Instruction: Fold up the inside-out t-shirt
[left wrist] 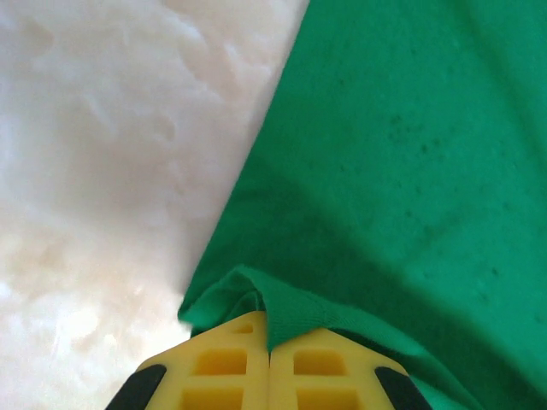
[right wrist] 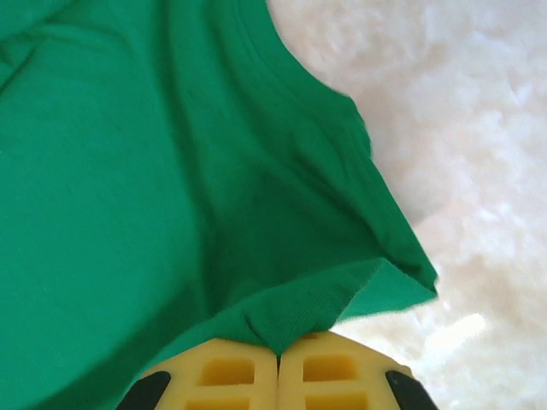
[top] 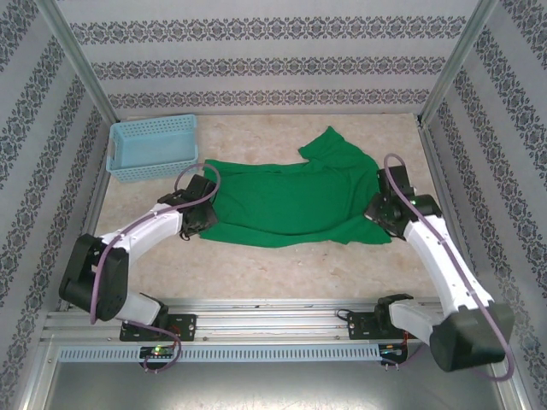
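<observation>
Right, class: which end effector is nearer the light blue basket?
Left. The left end effector grips the green t-shirt close beside the basket; the right end effector grips the shirt's opposite side.

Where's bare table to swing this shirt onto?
Bare table runs along the near side, between the t-shirt and the arm bases, and at the far side right of the basket. Crowded at both shirt ends, where left gripper and right gripper clamp.

Left tool (left wrist: 269, 337) and right tool (right wrist: 278, 348), jaws closed.
</observation>
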### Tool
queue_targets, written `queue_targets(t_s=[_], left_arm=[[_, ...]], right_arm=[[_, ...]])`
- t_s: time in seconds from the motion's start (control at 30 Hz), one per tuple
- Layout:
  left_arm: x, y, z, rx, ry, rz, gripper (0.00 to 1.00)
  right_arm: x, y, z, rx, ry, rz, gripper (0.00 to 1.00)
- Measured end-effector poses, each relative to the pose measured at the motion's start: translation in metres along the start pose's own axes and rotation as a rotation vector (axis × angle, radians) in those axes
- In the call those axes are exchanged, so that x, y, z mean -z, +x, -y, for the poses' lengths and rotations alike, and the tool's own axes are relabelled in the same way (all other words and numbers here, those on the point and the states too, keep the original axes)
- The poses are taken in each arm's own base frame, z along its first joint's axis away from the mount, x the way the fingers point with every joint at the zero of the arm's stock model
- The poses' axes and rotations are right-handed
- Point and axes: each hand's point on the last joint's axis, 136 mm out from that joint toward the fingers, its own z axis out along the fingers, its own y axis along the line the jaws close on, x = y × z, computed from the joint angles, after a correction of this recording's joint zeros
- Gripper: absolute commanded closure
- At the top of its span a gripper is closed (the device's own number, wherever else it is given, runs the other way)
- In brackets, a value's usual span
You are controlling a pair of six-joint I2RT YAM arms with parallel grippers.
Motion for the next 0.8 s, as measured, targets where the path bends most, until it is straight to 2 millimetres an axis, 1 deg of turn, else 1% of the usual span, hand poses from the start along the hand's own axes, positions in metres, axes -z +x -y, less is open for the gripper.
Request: queue_targets(t_s=[0.13,0.2,0.27,0.4,0.5,0.53,0.57,0.6,0.63,0.67,0.73,0.8], left_arm=[[-0.013,-0.018,0.005,0.011,-0.027,0.008,0.96],[-0.017,-0.025,0.007,0.016,-0.035,0.012,0.95],[-0.022,-0.033,0.009,0.021,-0.04,0.016,0.95],[-0.032,-0.041,0.009,0.033,-0.05,0.014,0.92],[-0.039,-0.047,0.007,0.043,-0.061,0.01,0.89],[-0.04,-0.049,0.006,0.049,-0.063,0.012,0.85],[-0.041,-0.05,0.005,0.053,-0.066,0.012,0.79],[-0.042,-0.052,0.003,0.055,-0.068,0.012,0.74],[-0.043,-0.053,0.003,0.058,-0.069,0.01,0.7],[-0.045,-0.054,0.003,0.06,-0.069,0.008,0.66],[-0.047,-0.058,0.002,0.061,-0.07,0.007,0.54],[-0.046,-0.062,0.0,0.064,-0.069,0.014,0.42]], right_arm=[[-0.014,-0.027,-0.019,0.012,0.002,0.02,1.0],[-0.023,-0.035,-0.025,0.018,0.009,0.018,1.0],[-0.034,-0.041,-0.032,0.024,0.018,0.008,1.0],[-0.056,-0.049,-0.042,0.031,0.035,-0.013,1.0],[-0.069,-0.055,-0.049,0.037,0.045,-0.026,0.99],[-0.074,-0.058,-0.052,0.041,0.047,-0.028,0.96],[-0.078,-0.06,-0.055,0.045,0.049,-0.03,0.92],[-0.082,-0.061,-0.057,0.05,0.05,-0.033,0.85],[-0.087,-0.063,-0.06,0.056,0.054,-0.037,0.72],[-0.091,-0.065,-0.061,0.062,0.057,-0.04,0.62],[-0.096,-0.071,-0.062,0.066,0.07,-0.038,0.56],[-0.096,-0.078,-0.061,0.077,0.077,-0.023,0.51]])
